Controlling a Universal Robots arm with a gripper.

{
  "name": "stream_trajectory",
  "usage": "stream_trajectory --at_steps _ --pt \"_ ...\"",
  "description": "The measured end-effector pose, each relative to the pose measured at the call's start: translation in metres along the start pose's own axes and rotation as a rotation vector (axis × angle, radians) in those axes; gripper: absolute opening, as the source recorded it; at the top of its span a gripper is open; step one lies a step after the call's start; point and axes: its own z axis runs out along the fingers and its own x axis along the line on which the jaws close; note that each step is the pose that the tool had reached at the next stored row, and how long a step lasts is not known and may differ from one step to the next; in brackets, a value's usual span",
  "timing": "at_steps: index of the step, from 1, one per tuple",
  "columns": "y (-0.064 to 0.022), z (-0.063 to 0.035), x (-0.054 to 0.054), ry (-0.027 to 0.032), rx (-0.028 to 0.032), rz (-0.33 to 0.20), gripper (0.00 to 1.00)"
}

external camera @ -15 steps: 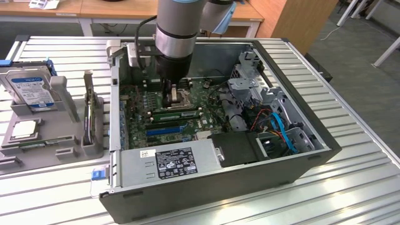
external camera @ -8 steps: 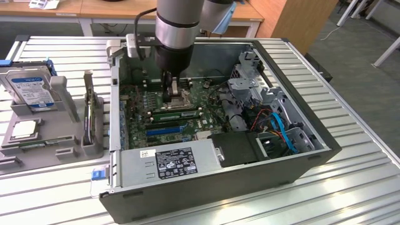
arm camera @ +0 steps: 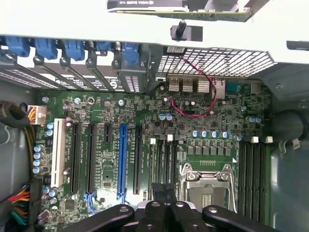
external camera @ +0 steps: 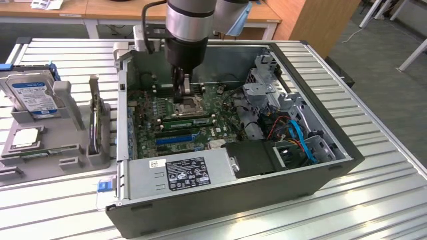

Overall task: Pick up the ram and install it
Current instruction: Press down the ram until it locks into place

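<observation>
While going from the exterior view's left to its right, found first a grey holder [external camera: 13, 175] at that left edge of the ribbed metal table [external camera: 373, 200]. Saw in it a hard drive [external camera: 30, 92] standing toward the far edge, and a square silver processor chip [external camera: 27, 137] lying flat nearer the front edge. Noted next the open computer case [external camera: 220, 215] in the middle of the table, lying on its side with the motherboard facing up. Saw the gripper [external camera: 181, 100] lowered into the case just above the processor socket [external camera: 190, 105], with its fingers [arm camera: 162, 189] pressed together and nothing visible between them. Found the ram [external camera: 190, 120] just beside the socket, lying along the memory slots, between the socket and the blue slot [external camera: 175, 141]. Could not tell whether seated fully or touched by the fingers. Noted the power supply [external camera: 183, 172] at the front wall, and blue cables [external camera: 305, 142] toward the right wall.
</observation>
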Motion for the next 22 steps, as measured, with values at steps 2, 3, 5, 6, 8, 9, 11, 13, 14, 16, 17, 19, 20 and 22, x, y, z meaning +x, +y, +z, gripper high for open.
stream_trajectory --at_steps 2,3,5,6,8,9,11,13,14,16,17,19,20,22 --pt "0.0002 -0.0035 0.000 0.0000 0.0000 0.000 0.10" --pt "0.0003 -0.0053 0.000 0.0000 0.0000 0.000 0.10" --pt "0.0003 -0.0069 0.000 -0.0001 0.0000 0.000 0.10" --pt "0.0003 -0.0069 0.000 -0.0002 0.0001 0.000 0.10" --pt "0.0003 -0.0069 0.000 -0.0001 0.0001 0.000 0.10" --pt "0.0004 -0.0070 0.000 -0.0001 0.0001 0.000 0.10" --pt "-0.0012 -0.0072 0.000 0.0002 -0.0002 0.000 0.10" --pt "-0.0056 -0.0073 0.000 0.0000 -0.0002 0.000 0.10" --pt "-0.0082 -0.0075 0.000 0.0000 -0.0002 0.000 0.10" --pt "-0.0137 -0.0078 0.000 0.0001 -0.0006 0.000 0.10" --pt "-0.0163 -0.0079 0.000 0.0000 -0.0007 0.000 0.10" --pt "-0.0218 -0.0082 0.000 -0.0001 -0.0012 0.000 0.10" --pt "-0.0246 -0.0083 0.000 0.0000 -0.0014 0.000 0.10" --pt "-0.0304 -0.0086 0.000 0.0000 -0.0021 0.000 0.10"
